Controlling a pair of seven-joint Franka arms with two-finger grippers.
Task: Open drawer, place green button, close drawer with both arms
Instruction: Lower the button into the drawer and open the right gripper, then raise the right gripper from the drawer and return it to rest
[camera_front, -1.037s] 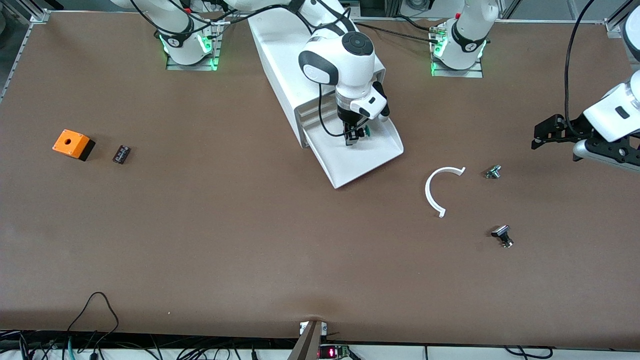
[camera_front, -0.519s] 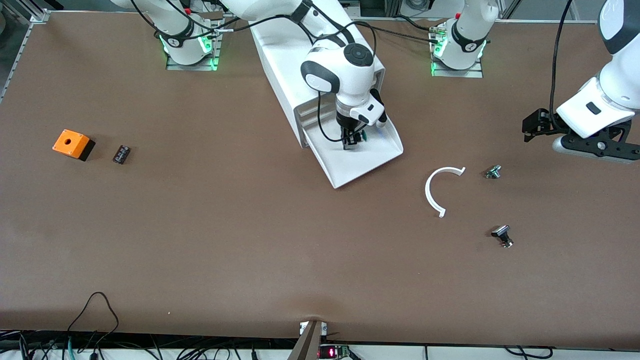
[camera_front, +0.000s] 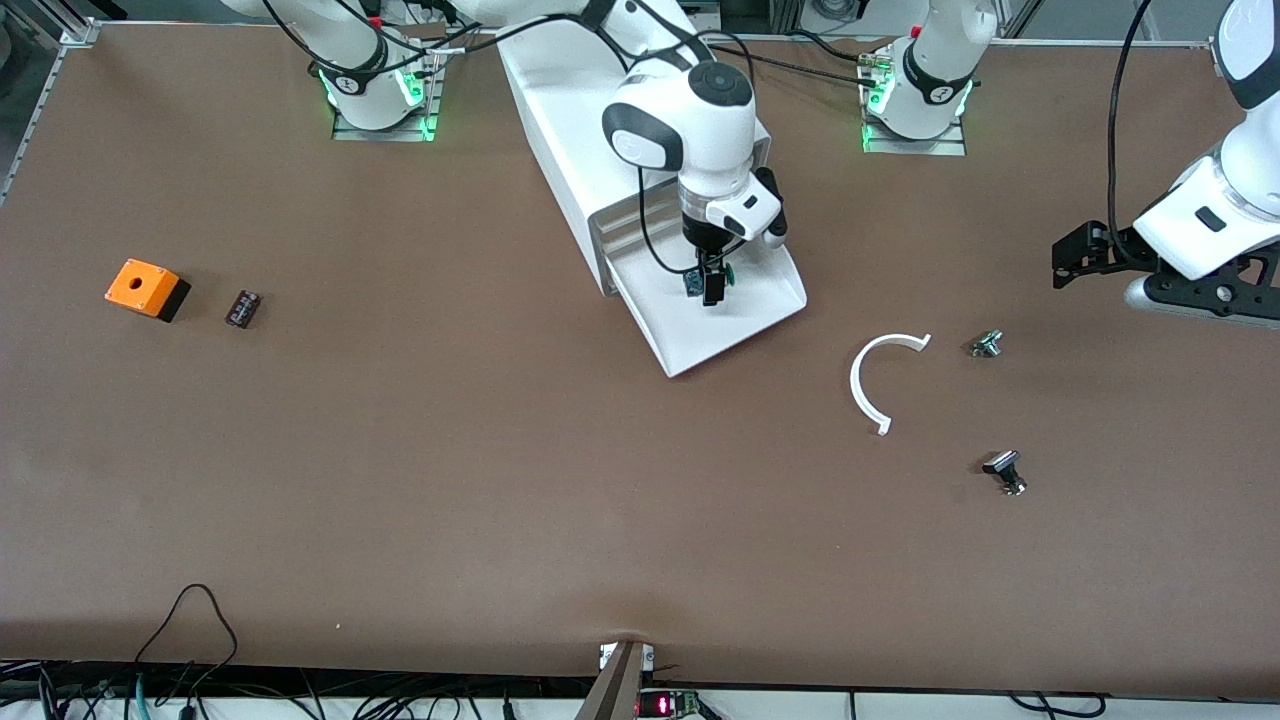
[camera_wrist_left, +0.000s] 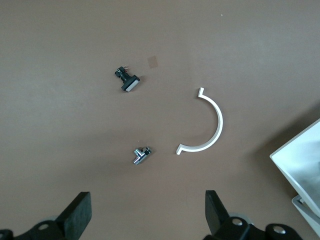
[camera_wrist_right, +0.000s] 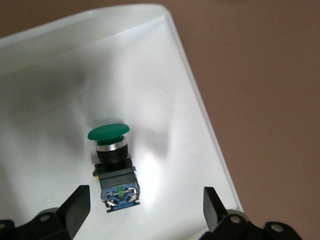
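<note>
Button (camera_wrist_right: 113, 167) lying on its side in the pulled-out drawer (camera_front: 750, 305) (green cap, blue block), touching neither finger. Right tool (camera_front: 708, 283) over that drawer, fingers spread apart above the button. Left tool (camera_front: 1075, 262) fingers wide apart, waiting over the surface (camera_front: 400, 480), toward the left arm's end from the drawer.

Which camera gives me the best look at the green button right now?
The right wrist view: the button lies in the open drawer, green cap, black body and blue block all visible between the right hand's open fingers. The front view shows only a speck of it under that hand. The left wrist view misses it.
</note>
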